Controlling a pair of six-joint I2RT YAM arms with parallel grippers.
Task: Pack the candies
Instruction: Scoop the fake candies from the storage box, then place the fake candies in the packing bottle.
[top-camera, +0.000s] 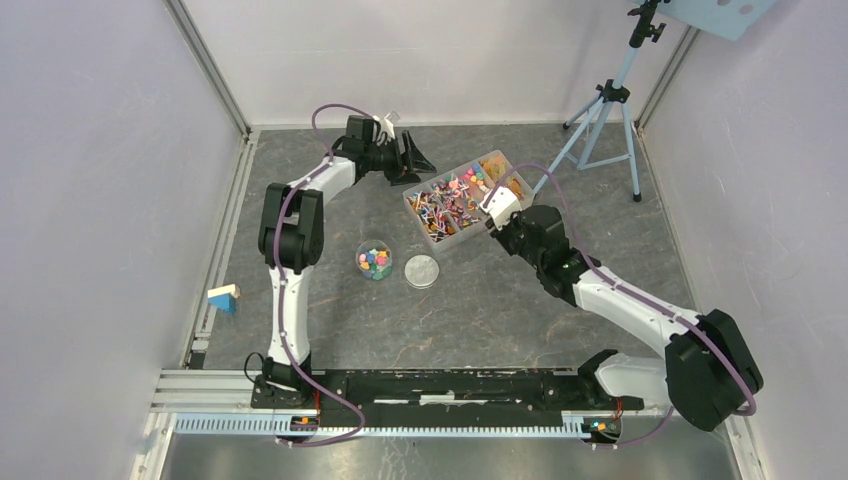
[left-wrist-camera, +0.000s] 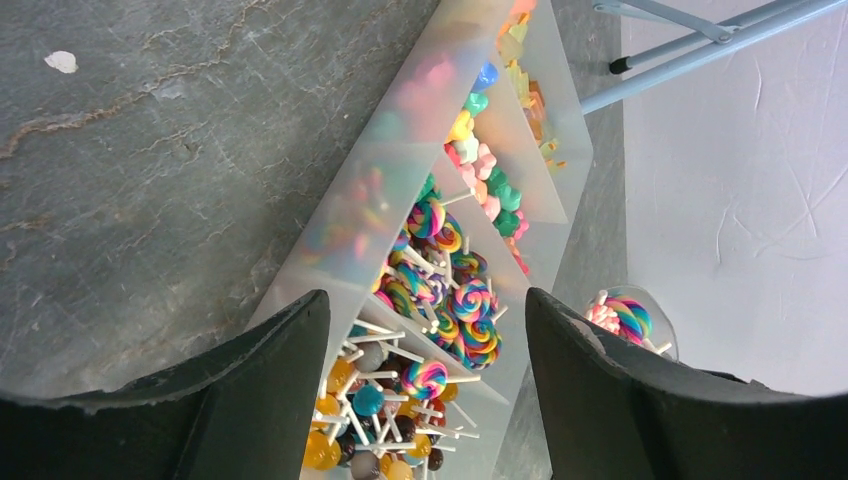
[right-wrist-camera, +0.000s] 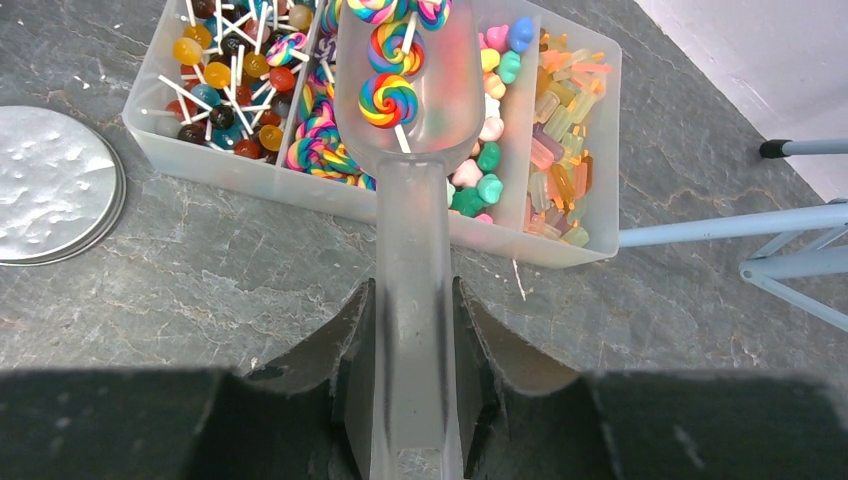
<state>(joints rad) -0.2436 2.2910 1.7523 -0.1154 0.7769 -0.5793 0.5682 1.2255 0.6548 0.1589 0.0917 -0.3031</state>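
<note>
While my right fingers (right-wrist-camera: 335, 350) clench the scoop (right-wrist-camera: 412, 250) handle, candies (right-wrist-camera: 388, 100) sit in its bowl just ahead, above the tray (right-wrist-camera: 590, 150). I should hold it level while carrying toward the jar (top-camera: 375, 262); my left fingers (left-wrist-camera: 250, 400) spread empty.

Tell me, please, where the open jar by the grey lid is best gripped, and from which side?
Grip the jar by its round wall just under the rim, probably coming from the left arm's side with jaws straddling it: it stands upright, and the flat lid lies close on its other side.
</note>
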